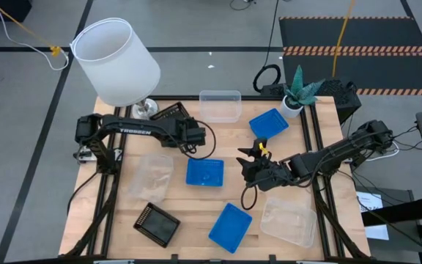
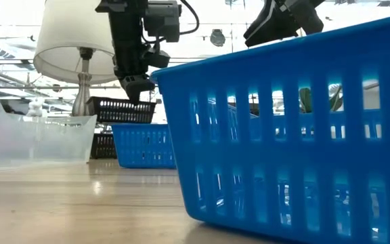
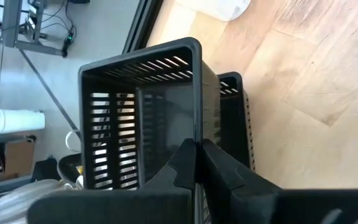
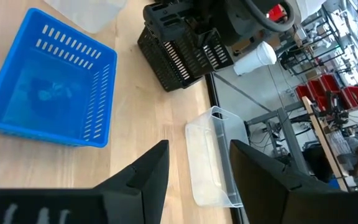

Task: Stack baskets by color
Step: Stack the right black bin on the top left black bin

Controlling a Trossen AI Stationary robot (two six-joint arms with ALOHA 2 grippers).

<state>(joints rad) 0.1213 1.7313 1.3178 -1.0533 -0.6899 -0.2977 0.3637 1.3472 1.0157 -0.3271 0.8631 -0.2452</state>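
Blue basket (image 2: 296, 129) fills the low view's foreground; left claw (image 3: 196, 163) pinches a black basket (image 3: 143, 118) by its wall.

Judging by the tilt, that black basket is being lowered into the second black one (image 3: 234, 118) beside the lampshade (image 1: 116, 60); a good move would level it, line up the rims, and release only once it seats. Third black basket (image 1: 157, 224) lies well away from the lampshade, near the table's (image 1: 196, 235) front edge. Right claw (image 4: 197, 180), fingers spread and empty, hangs past the middle blue basket (image 1: 204, 172), on the side away from the lampshade.
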